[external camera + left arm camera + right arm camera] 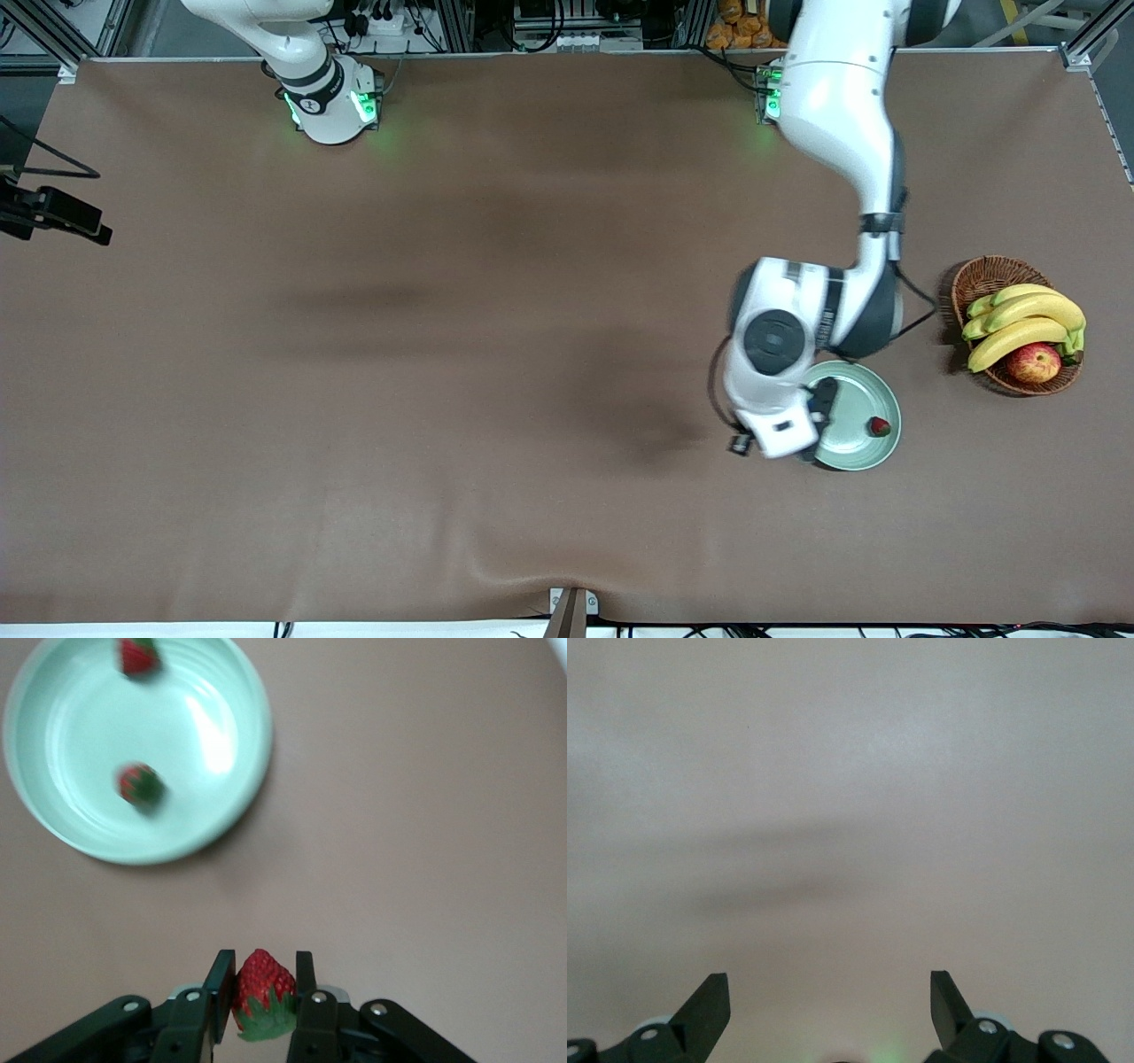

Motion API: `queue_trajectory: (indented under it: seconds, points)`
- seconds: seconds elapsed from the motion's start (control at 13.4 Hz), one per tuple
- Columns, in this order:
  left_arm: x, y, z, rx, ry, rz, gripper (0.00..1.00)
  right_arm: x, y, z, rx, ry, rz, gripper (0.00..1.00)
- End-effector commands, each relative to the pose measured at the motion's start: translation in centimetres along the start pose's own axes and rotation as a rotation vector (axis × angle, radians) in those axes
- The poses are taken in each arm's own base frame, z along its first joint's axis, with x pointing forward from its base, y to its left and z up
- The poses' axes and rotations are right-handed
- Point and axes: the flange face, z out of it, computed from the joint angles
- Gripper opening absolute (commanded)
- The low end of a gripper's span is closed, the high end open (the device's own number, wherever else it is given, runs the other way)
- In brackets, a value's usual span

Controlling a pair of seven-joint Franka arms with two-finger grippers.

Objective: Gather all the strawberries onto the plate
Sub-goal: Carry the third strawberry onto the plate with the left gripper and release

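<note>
My left gripper [259, 962] is shut on a red strawberry [263, 986] with a green cap, in the air over bare table just beside the plate, toward the right arm's end. The pale mint-green plate [208, 735] holds two more strawberries, one [141, 785] near its middle and one [139, 655] by its rim. In the front view the left arm's hand [775, 416] covers part of the plate [855, 447], and only one strawberry [878, 426] shows there. My right gripper [830, 988] stands open over bare table with nothing between its fingers. It is at the left edge of the front view.
A brown wicker basket [979, 275] with bananas [1023, 323] and a red-yellow apple [1034, 362] stands beside the plate, toward the left arm's end. My black right gripper juts in at the table's edge at the right arm's end.
</note>
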Motion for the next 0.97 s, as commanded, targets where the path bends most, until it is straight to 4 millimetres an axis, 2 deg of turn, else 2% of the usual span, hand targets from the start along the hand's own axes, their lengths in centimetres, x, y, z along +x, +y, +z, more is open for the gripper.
queue_trajectory:
  seconds: [0.0, 0.15, 0.3, 0.6, 0.75, 0.89]
  points:
    - [4.4, -5.2, 0.4, 0.005, -0.061, -0.057, 0.0, -1.2, -0.2, 1.1, 0.021, -0.012, 0.006, 1.0]
    - [6.8, -8.2, 1.6, -0.015, -0.075, -0.045, 0.0, -1.2, -0.2, 2.3, 0.022, -0.018, 0.006, 1.0]
    - [8.4, -9.3, 2.8, -0.01, -0.079, -0.052, 0.0, -1.1, -0.2, 2.3, 0.022, -0.001, 0.006, 1.0]
    - [11.6, -9.5, 6.2, -0.032, -0.045, -0.104, 0.0, -1.3, 0.9, 1.8, 0.024, 0.02, 0.028, 1.0]
    - [14.2, -9.6, 7.6, -0.055, -0.023, -0.14, 0.0, -1.2, 1.1, 1.9, 0.024, 0.016, 0.031, 1.0]
    - [15.5, -9.0, 9.1, -0.068, 0.0, -0.155, 0.0, -1.3, 1.4, 1.9, 0.025, 0.017, 0.035, 1.0]
